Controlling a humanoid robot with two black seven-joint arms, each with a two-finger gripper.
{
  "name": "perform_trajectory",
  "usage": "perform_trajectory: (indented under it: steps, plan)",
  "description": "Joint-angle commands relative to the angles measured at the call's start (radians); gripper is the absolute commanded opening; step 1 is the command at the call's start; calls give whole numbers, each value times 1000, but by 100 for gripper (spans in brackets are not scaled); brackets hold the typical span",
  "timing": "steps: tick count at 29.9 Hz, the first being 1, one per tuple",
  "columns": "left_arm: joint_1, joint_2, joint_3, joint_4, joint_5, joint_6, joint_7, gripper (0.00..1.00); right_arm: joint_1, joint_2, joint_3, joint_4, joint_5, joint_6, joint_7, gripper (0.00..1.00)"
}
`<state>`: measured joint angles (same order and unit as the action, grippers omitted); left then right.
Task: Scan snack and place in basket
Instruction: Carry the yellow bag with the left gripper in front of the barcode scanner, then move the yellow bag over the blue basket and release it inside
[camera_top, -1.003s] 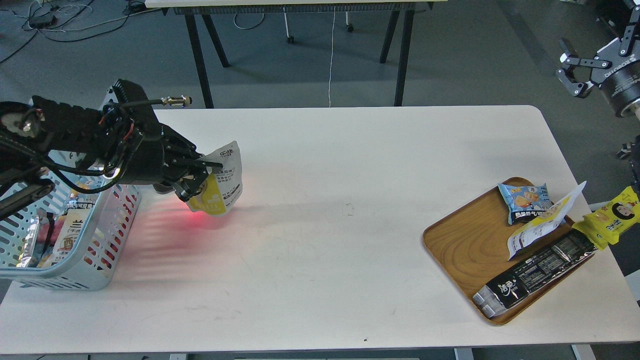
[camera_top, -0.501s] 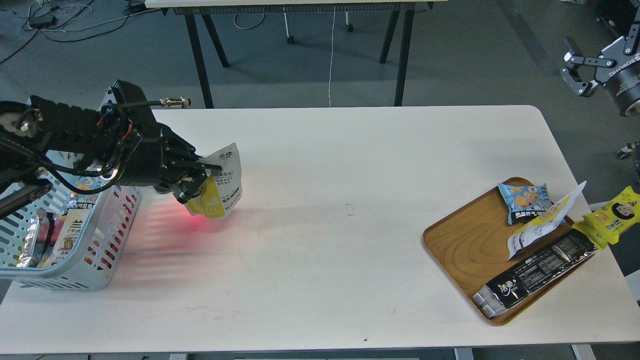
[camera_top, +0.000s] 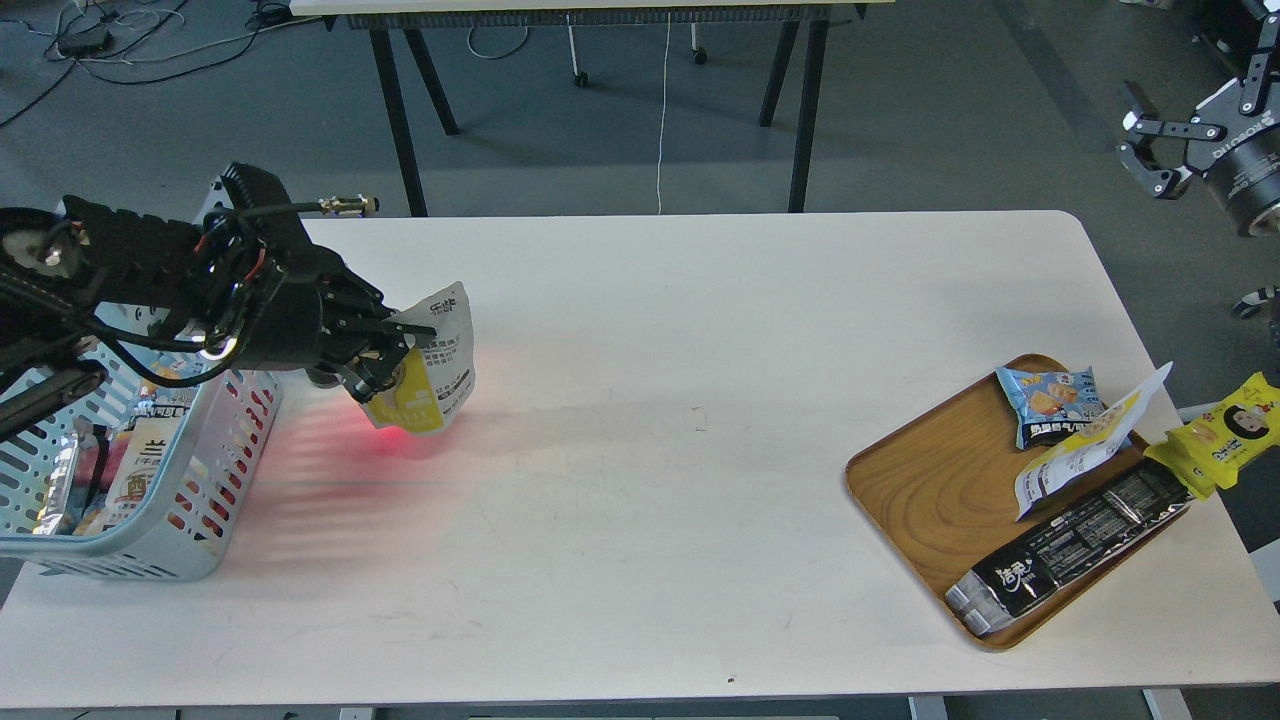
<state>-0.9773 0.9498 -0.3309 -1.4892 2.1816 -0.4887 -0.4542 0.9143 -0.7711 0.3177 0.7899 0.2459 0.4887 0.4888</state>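
Observation:
My left gripper (camera_top: 398, 345) is shut on the snack (camera_top: 432, 365), a yellow and white foil pouch with black text on its white back. It holds the pouch above the table, just right of the light blue basket (camera_top: 215, 520) at the left edge. Red light glows on the table under the pouch. The basket holds several packets. My right gripper (camera_top: 1150, 150) is open and empty, high at the far right, off the table.
A rectangular wooden tray (camera_top: 930, 490) at the right holds a blue biscuit packet (camera_top: 1048, 400), a second yellow and white pouch (camera_top: 1085, 445) and a long black bar pack (camera_top: 1070, 550). A yellow packet (camera_top: 1225, 430) hangs off the table's right edge.
My left gripper has carried the snack slightly left, toward the basket. My right gripper has stayed still at the far right.

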Motion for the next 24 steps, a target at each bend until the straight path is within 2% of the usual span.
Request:
perform_trajectory:
  steps: [1, 10, 19, 24]
  plan:
    - [0, -3, 0, 30, 0, 0, 8, 0, 0, -4, 3, 0, 0, 0, 0, 100]
    - [-6, 24, -22, -19, 0, 0, -4, 0, -2, 4, 30, 0, 0, 0, 0, 100]
    - [-9, 226, -135, -121, -6, 0, -34, 0, -5, 16, 41, -6, 0, 0, 0, 100]
    - [-15, 371, -229, -145, -166, 0, -34, 0, -11, 26, 31, -17, -2, 0, 0, 100]
